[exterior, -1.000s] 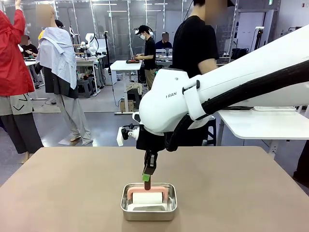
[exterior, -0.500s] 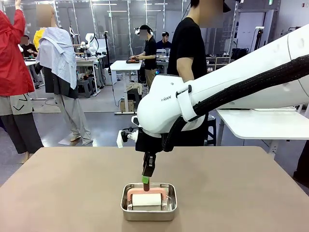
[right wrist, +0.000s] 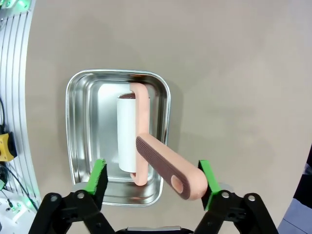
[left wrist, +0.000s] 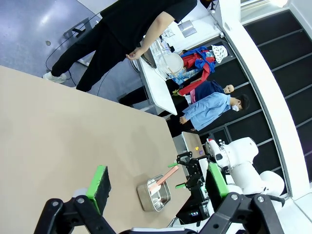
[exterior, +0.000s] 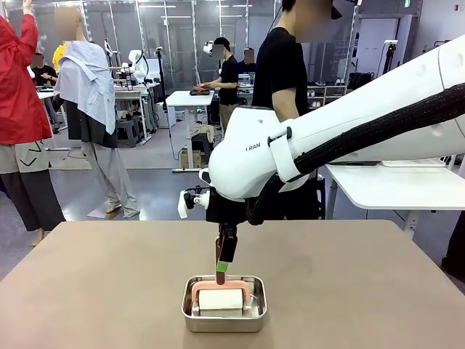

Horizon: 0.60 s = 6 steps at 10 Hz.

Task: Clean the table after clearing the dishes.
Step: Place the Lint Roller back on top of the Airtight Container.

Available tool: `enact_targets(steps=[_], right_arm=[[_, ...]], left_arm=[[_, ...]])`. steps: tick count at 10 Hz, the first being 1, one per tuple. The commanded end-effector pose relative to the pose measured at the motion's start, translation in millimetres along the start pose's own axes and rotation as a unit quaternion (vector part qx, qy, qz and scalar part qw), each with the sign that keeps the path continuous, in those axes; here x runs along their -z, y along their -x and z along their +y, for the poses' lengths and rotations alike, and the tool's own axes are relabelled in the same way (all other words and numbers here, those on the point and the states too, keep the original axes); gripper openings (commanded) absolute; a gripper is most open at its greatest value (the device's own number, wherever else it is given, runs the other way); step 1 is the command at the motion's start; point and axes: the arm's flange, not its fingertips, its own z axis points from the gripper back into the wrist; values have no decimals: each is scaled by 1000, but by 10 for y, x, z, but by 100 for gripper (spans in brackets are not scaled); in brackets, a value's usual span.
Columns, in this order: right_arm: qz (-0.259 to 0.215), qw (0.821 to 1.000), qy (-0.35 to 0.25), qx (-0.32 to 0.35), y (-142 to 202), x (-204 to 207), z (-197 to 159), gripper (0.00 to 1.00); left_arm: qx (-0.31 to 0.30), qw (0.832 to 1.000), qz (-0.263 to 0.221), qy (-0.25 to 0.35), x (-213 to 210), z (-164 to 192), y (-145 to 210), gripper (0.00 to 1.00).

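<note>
The taupe-brown table point(exterior: 102, 276) carries a small steel pan point(exterior: 187, 309) near its front middle. A lint roller point(right wrist: 127, 131) with a white roll and a pink handle point(right wrist: 165, 170) lies in the pan, its handle angled up over the rim. My right gripper point(exterior: 221, 267) hangs just above the pan; in the right wrist view its green-padded jaws point(right wrist: 152, 178) stand wide open on either side of the handle, its end against the right jaw. My left gripper point(left wrist: 157, 183) is open and empty, high over the table point(left wrist: 58, 126). What looks like a round white plate point(left wrist: 169, 63) of the dishes rests on a white side table.
A person in black point(exterior: 287, 80) stands at the table's far edge, next to the white side table point(exterior: 392, 185) at the right. Bare tabletop point(right wrist: 234, 73) surrounds the pan on all sides. Other people work farther back.
My right gripper has opened and let go of the roller's handle, and shifted slightly sideways. The roller still lies in the pan with its handle angled up. The person has shifted a little.
</note>
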Motion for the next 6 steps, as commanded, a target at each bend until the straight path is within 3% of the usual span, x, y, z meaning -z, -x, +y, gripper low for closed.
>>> enact_targets(steps=[1, 6], right_arm=[[2, 1000, 19, 7, 2, -33, 58, 100], [-1, 1000, 4, -1, -3, -21, -4, 100]], left_arm=[[0, 1000, -5, 9, -16, -19, -7, 100], [0, 1000, -5, 9, -16, -19, -7, 100]])
